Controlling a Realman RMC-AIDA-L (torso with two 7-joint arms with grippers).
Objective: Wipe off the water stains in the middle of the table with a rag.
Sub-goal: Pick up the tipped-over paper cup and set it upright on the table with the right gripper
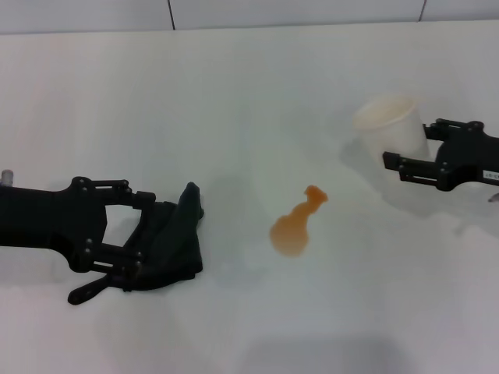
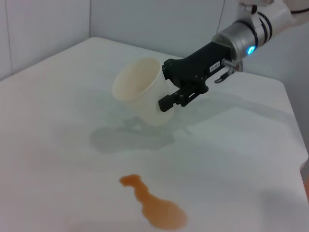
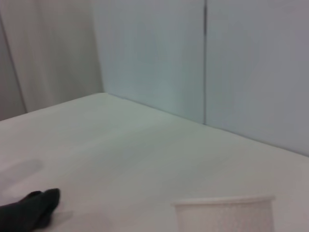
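The water stains [image 1: 294,226] are one orange gourd-shaped puddle in the middle of the white table [image 1: 234,93]. The left wrist view shows the puddle [image 2: 155,207] close by. To its left in the head view, my left gripper [image 1: 144,238] is shut on the dark crumpled rag [image 1: 178,234], low over the tabletop. The right wrist view shows a corner of the rag [image 3: 30,209]. At the right, my right gripper [image 1: 413,148] is shut on a white plastic cup [image 1: 387,125]. From the left wrist view that gripper [image 2: 163,86] holds the cup [image 2: 137,89] tilted above the table.
A pale wall rises behind the far table edge [image 1: 234,27]. The cup's rim [image 3: 224,203] fills the near corner of the right wrist view. The cup's shadow [image 2: 125,137] lies on the table between cup and puddle.
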